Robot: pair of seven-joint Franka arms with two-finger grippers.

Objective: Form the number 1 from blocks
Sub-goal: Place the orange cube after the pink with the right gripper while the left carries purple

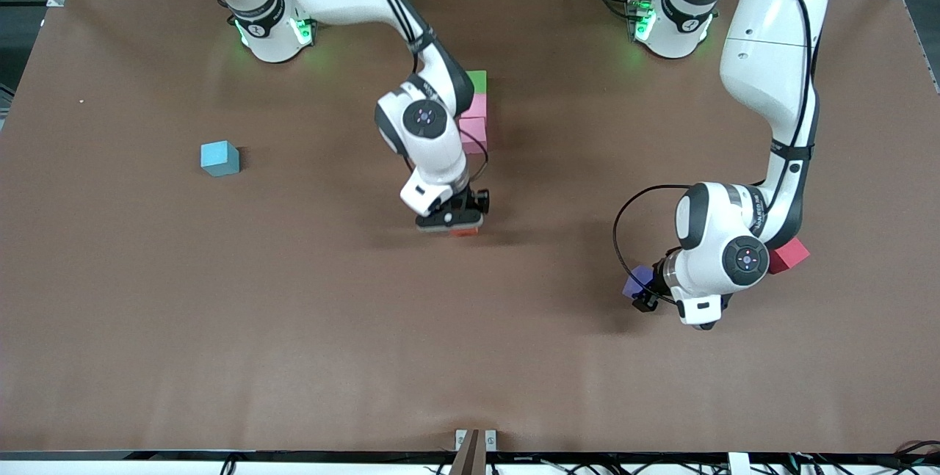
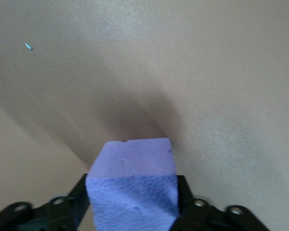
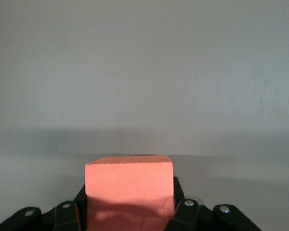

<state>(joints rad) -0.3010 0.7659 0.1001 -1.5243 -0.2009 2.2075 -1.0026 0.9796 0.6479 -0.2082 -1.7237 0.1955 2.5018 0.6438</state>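
Note:
A green block (image 1: 477,81) and two pink blocks (image 1: 476,104) (image 1: 474,133) lie touching in a straight line at mid-table, the green one farthest from the front camera. My right gripper (image 1: 454,224) is shut on the orange block (image 1: 465,230) (image 3: 129,178), low over bare table close to the nearer pink block; whether the orange block touches the table I cannot tell. Toward the left arm's end, my left gripper (image 1: 650,290) is low over the table, closing on the purple block (image 1: 634,282) (image 2: 135,163), a finger (image 2: 185,202) at each side.
A red cube (image 1: 789,255) sits on the table beside the left arm's wrist. A light blue cube (image 1: 220,158) lies alone toward the right arm's end. The brown table (image 1: 294,328) is bare along the edge nearest the front camera.

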